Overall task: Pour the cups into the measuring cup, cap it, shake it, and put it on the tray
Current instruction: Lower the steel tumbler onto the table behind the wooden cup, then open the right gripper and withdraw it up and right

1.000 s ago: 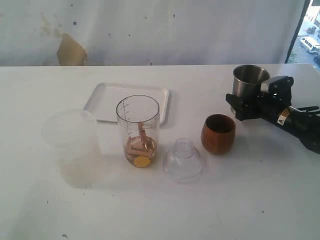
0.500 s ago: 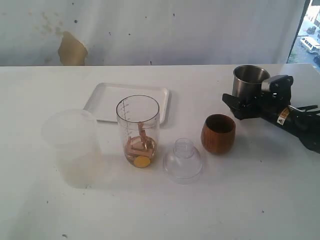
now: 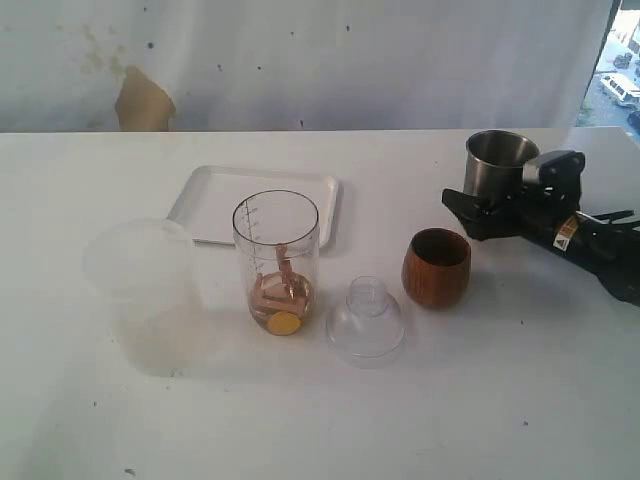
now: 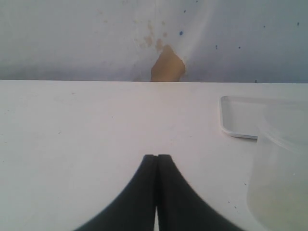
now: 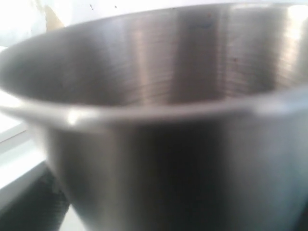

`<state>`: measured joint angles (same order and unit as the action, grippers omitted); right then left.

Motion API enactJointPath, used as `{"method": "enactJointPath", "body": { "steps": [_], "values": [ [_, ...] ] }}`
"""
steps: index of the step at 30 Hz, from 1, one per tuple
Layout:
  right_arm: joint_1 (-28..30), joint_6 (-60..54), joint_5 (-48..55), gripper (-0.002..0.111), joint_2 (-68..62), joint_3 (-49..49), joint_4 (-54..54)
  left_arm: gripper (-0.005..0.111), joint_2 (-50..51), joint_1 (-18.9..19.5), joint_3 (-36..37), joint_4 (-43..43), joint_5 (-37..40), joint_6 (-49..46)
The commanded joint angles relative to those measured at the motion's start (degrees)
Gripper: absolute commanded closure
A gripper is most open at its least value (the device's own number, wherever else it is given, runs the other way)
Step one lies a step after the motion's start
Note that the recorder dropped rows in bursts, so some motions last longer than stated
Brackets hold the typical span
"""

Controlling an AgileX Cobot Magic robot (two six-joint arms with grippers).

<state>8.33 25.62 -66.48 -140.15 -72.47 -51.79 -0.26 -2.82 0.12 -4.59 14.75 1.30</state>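
Left tool (image 4: 157,159) closed, empty; right tool (image 3: 500,197) straddles steel tumbler (image 3: 493,168), grip unclear.

White desk (image 3: 300,430), white tray (image 3: 205,205). The measuring cup (image 3: 276,240) is clear with dark graduation marks, holding tan bits and a yellow disc (image 3: 285,323). At its nine o'clock is a milky frosted cup (image 3: 145,290). Domed lid (image 3: 365,322) clear. Wooden cup (image 3: 437,268) reddish-brown, streaky grain. Tumbler (image 3: 497,160) brushed grey steel. Left pincer (image 4: 157,161) black.
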Motion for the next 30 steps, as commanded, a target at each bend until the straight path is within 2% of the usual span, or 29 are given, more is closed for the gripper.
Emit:
{"method": "enactJointPath", "body": {
  "steps": [1, 9, 14, 23, 30],
  "values": [
    [0.31, 0.58, 0.38, 0.013, 1.27, -0.08, -1.13, 0.003, 0.26, 0.11, -0.12, 0.69, -0.14, -0.04],
    [0.31, 1.87, 6.16, 0.009, 4.19, -0.08, -7.66, 0.003, 0.26, 0.11, -0.12, 0.69, -0.14, -0.04],
    [0.56, 1.87, 5.42, 0.009, 5.21, 0.15, -9.22, 0.003, 0.26, 0.11, -0.12, 0.69, -0.14, -0.04],
    [5.9, 1.49, 0.27, 0.009, 6.74, 3.44, -9.75, 0.003, 0.26, 0.11, -0.12, 0.69, -0.14, -0.04],
    [7.33, 0.06, -2.38, 0.009, 7.08, 5.33, -13.46, 0.003, 0.26, 0.11, -0.12, 0.69, -0.14, -0.04]
  ]
}}
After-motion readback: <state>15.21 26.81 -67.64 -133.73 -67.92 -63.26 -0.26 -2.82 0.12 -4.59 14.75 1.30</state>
